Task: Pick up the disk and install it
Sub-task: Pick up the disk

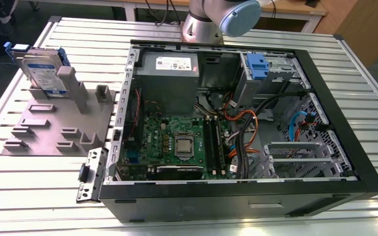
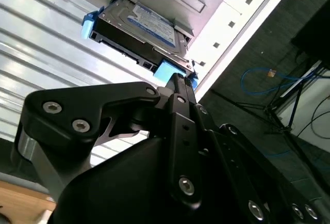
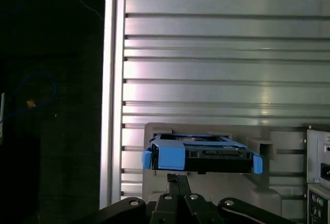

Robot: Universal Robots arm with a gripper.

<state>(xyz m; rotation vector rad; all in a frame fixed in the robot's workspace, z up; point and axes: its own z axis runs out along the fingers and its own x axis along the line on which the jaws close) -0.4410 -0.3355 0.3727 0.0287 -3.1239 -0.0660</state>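
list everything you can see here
disk: 1, silver with blue rails, upright in the holder, exterior view's left
holder: 1, grey, on the table beside the case
computer case: 1, black, open, on table
power supply: 1, grey, inside case
motherboard: 1, green, inside case
latch tab: 1, blue, inside case
table: 1, silver slatted, under everything
arm: 1, silver and blue, beyond case
pincer: 1, black, shut, apart from the disk

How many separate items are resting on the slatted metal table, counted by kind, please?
Disk, standing in the fixture: 1
Grey fixture: 1
Open computer case: 1
Total: 3
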